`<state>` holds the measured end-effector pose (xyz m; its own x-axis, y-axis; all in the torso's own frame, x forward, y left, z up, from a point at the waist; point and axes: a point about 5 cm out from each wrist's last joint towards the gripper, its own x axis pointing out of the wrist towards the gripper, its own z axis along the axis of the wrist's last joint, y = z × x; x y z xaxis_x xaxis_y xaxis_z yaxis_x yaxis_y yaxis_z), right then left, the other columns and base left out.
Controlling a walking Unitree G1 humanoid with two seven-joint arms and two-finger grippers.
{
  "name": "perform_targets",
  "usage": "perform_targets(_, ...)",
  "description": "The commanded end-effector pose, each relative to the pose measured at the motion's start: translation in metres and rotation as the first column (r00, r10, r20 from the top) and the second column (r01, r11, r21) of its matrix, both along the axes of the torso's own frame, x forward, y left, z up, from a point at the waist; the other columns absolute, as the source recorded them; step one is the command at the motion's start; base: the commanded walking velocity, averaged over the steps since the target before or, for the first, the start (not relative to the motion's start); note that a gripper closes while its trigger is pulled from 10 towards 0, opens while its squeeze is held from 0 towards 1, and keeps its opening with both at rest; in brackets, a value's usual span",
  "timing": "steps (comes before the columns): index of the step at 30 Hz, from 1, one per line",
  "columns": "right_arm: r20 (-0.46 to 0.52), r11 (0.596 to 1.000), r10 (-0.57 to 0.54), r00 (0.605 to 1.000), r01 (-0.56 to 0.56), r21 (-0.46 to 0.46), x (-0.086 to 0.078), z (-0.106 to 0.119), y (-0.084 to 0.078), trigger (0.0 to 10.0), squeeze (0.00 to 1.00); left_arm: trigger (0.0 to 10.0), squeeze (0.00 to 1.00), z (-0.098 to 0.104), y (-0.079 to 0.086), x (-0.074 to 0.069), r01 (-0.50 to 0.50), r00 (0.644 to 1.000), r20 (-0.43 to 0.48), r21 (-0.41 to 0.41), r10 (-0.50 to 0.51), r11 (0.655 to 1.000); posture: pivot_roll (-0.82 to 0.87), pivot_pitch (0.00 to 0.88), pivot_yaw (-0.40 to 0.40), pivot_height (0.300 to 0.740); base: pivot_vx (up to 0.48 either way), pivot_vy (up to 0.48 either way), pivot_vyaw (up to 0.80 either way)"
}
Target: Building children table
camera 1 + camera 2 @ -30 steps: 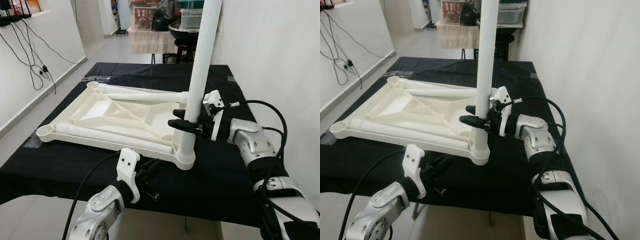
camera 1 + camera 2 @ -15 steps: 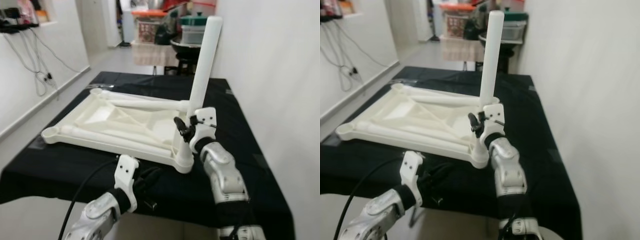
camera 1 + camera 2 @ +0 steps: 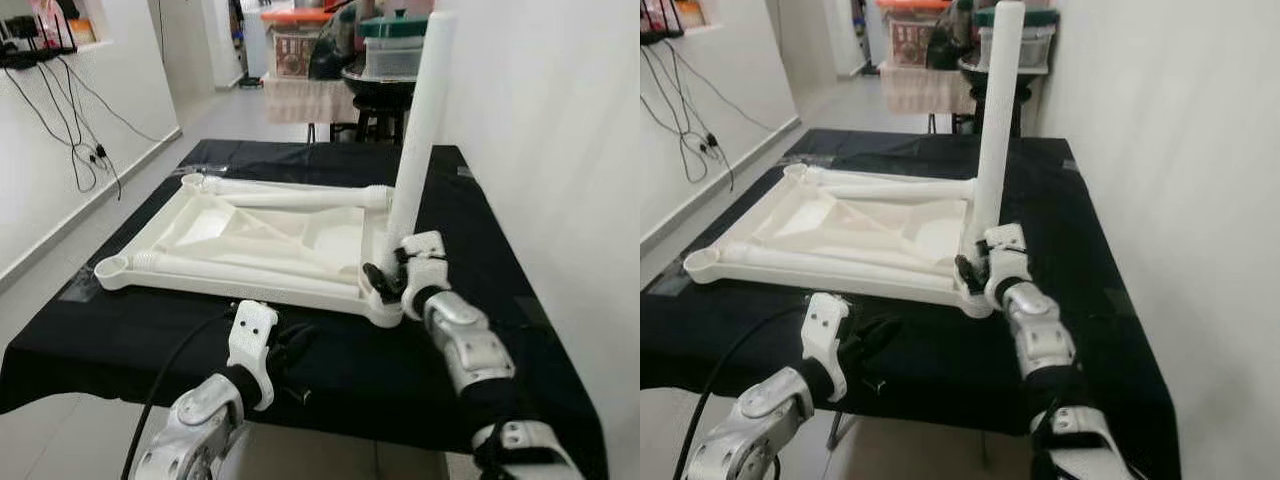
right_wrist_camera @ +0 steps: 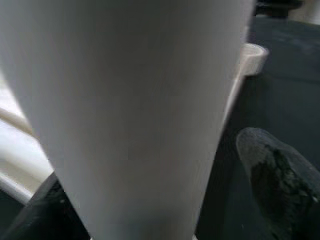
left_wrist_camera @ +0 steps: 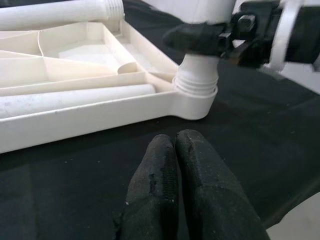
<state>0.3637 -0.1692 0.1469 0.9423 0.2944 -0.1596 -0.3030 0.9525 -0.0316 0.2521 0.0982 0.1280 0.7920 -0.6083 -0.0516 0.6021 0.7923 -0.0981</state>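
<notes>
One leg [image 3: 420, 140] is standing upright in the near corner socket [image 5: 196, 95] of the white children's table top [image 3: 250, 240], which is lying upside down on the black-covered tabletop [image 3: 470, 210]. That socket is the corner nearest the robot's right arm. The right hand [image 3: 385, 277] is open around the leg low down, just above the socket's ribbed collar, with a finger [image 4: 280, 175] on either side of the white tube, so it is not pinching the leg.

Judging by how things lie, the first leg is being seated or turned home; whether it is fully tight cannot be told. At least two other corner sockets are standing open: one at the near corner away from the upright leg [image 3: 112, 268] and one at the far corner on that same side [image 3: 192, 181]. The far corner behind the upright leg is too unclear to judge. Three more white tubes are lying flat inside the upturned frame, one along its near edge [image 3: 240, 268] and two along its far edge [image 3: 300, 193]; these look like legs waiting to be fitted.

The left hand [image 5: 177, 150] is hovering low over the black cloth just in front of the frame's near edge, its fingers pressed together and holding nothing.
</notes>
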Motion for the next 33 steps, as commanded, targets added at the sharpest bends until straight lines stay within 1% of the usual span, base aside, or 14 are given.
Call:
perform_targets(1,0.073,0.99,0.14,0.988,-0.141,0.015,-0.001,0.016,-0.003,10.0,0.0,10.0,0.0,0.002,0.001,-0.003,0.004,1.0,0.03,0.044,-0.005,0.999,-0.01,0.0,-0.019,0.74,0.0,0.0,0.0)
perform_targets(3,0.078,0.952,0.304,0.949,-0.306,0.011,-0.006,0.019,-0.007,10.0,0.0,10.0,0.0,0.004,-0.001,-0.008,0.03,0.998,0.049,0.063,-0.033,0.998,-0.01,0.0,-0.019,0.74,0.0,0.0,0.0)
perform_targets(5,0.078,0.952,0.304,0.949,-0.306,0.011,-0.006,0.019,-0.007,10.0,0.0,10.0,0.0,0.004,-0.001,-0.008,0.03,0.998,0.049,0.063,-0.033,0.998,-0.01,0.0,-0.019,0.74,0.0,0.0,0.0)
perform_targets(7,0.067,0.932,0.363,0.929,-0.364,-0.001,-0.008,0.017,-0.009,10.0,0.0,10.0,0.0,0.004,-0.002,-0.01,0.038,0.998,0.05,0.063,-0.042,0.997,-0.01,0.0,-0.018,0.74,0.0,0.0,0.0)
perform_targets(8,0.05,0.904,0.428,0.902,-0.428,-0.001,-0.009,0.014,-0.009,10.0,0.0,10.0,0.0,0.004,-0.004,-0.012,0.051,0.997,0.051,0.059,-0.054,0.997,0.0,0.0,-0.016,0.74,0.0,0.0,0.0)
perform_targets(9,0.05,0.904,0.428,0.902,-0.428,-0.001,-0.009,0.014,-0.009,10.0,0.0,10.0,0.0,0.004,-0.004,-0.012,0.051,0.997,0.051,0.059,-0.054,0.997,0.0,0.0,-0.016,0.74,0.0,0.0,0.0)
perform_targets(11,0.018,0.846,0.533,0.846,-0.533,0.002,-0.009,0.011,-0.008,10.0,0.0,10.0,0.0,0.004,-0.008,-0.017,0.084,0.995,0.051,0.046,-0.086,0.995,0.0,0.0,-0.018,0.74,0.0,0.0,0.0)
perform_targets(17,0.027,0.844,0.533,0.846,-0.533,0.059,0.003,0.018,-0.005,10.0,0.0,10.0,0.0,0.003,-0.013,-0.016,0.099,0.993,0.07,0.023,-0.1,0.995,0.0,0.0,-0.028,0.74,0.0,0.0,0.0)
perform_targets(18,0.029,0.846,0.529,0.848,-0.529,0.059,0.005,0.019,-0.004,5.7,0.0,10.0,0.0,0.003,-0.014,-0.015,0.09,0.994,0.066,0.015,-0.091,0.996,0.0,0.0,-0.029,0.74,0.0,0.0,0.0)
perform_targets(20,0.03,0.846,0.529,0.848,-0.53,0.058,0.006,0.02,-0.004,5.7,0.0,10.0,0.0,0.002,-0.014,-0.015,0.084,0.994,0.063,0.01,-0.085,0.996,0.0,0.0,-0.029,0.74,0.0,0.0,0.0)
perform_targets(21,0.029,0.844,0.533,0.846,-0.533,0.058,0.006,0.02,-0.004,2.4,0.0,10.0,0.0,0.003,-0.014,-0.015,0.082,0.995,0.064,0.01,-0.083,0.997,0.0,0.0,-0.03,0.74,0.0,0.0,0.0)
perform_targets(22,0.029,0.844,0.533,0.846,-0.533,0.058,0.006,0.02,-0.004,2.4,0.0,10.0,0.0,0.003,-0.014,-0.015,0.082,0.995,0.064,0.01,-0.083,0.997,0.0,0.0,-0.03,0.74,0.0,0.0,0.0)
perform_targets(23,0.031,0.838,0.541,0.84,-0.542,0.06,0.006,0.02,-0.004,0.0,0.0,10.0,0.0,0.003,-0.014,-0.015,0.082,0.995,0.065,0.009,-0.082,0.997,-0.01,0.0,-0.026,0.74,0.0,0.0,0.0)
perform_targets(33,0.042,0.815,0.578,0.815,-0.579,0.025,0.001,0.02,-0.014,0.0,0.0,10.0,0.0,0.005,-0.014,-0.016,0.089,0.994,0.069,-0.002,-0.089,0.996,-0.03,0.009,-0.015,0.74,0.0,0.0,0.0)
